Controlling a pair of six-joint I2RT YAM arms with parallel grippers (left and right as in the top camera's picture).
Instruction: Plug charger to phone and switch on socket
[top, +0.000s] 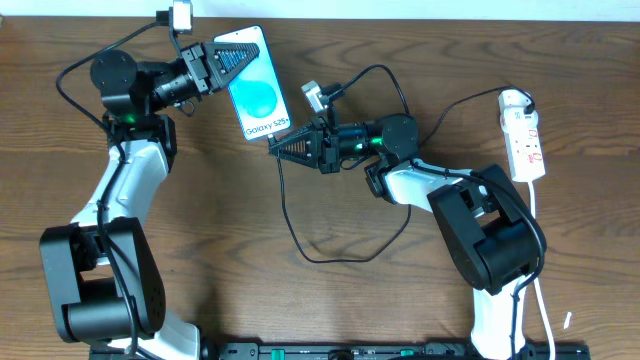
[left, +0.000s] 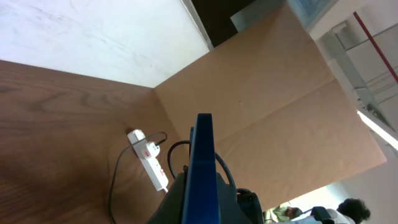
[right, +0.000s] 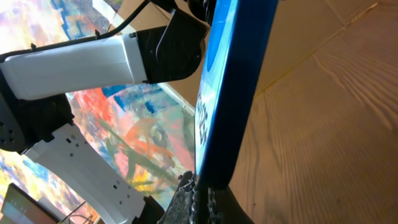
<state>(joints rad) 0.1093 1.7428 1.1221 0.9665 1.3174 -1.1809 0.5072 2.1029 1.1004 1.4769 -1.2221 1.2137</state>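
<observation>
While my right pincer (top: 284, 148) grips the charger (top: 284, 210) tip just at the near end of the phone (top: 256, 92), I should square plug to port and push straight along the phone's length. Phone looks lifted off the table (top: 400, 300), screen up, long axis slanting away-left; left pincer (top: 218, 62) clamps its far end.

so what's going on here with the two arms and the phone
The left gripper is shut on the phone near its top end. The right gripper is shut on the charger tip and presses it at the phone's bottom edge; whether the plug is seated is hidden. The socket lies untouched at the table's right side.
</observation>
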